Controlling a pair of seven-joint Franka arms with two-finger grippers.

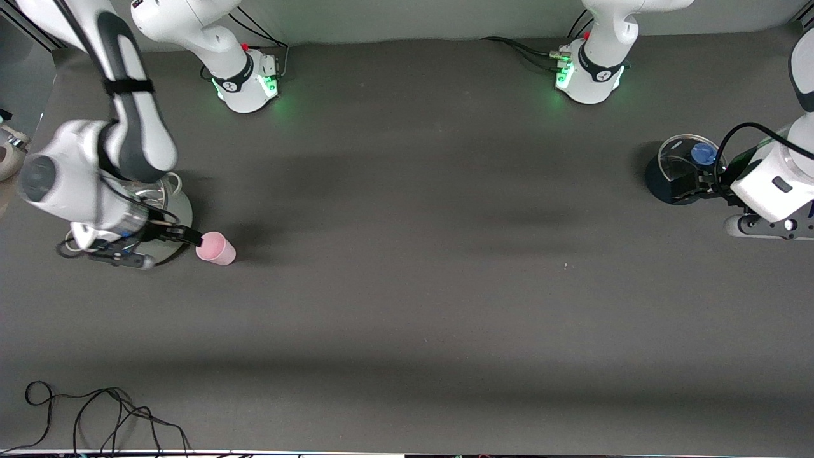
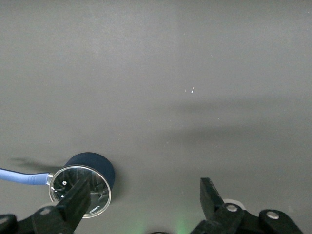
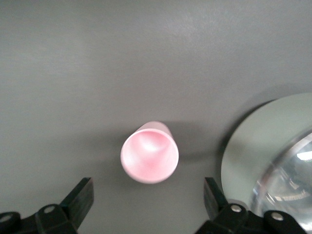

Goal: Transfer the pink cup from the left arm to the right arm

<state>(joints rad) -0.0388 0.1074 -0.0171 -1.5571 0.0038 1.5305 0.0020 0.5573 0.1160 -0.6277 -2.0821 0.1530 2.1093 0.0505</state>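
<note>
Dark table [image 1: 407, 305]: pink cup [image 1: 215, 248] upright beside steel pot [image 1: 166, 197], between open right hand [image 3: 148, 197]; left hand [image 2: 144, 200] open, empty.

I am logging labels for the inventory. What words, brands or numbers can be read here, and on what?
None can be read.
Right arm's base: a small dark round mark, too small to read.
Left arm's base: the same mark, too small to read.
Pink cup: plain, no print.
Dark lidded pot: no label visible.
</note>
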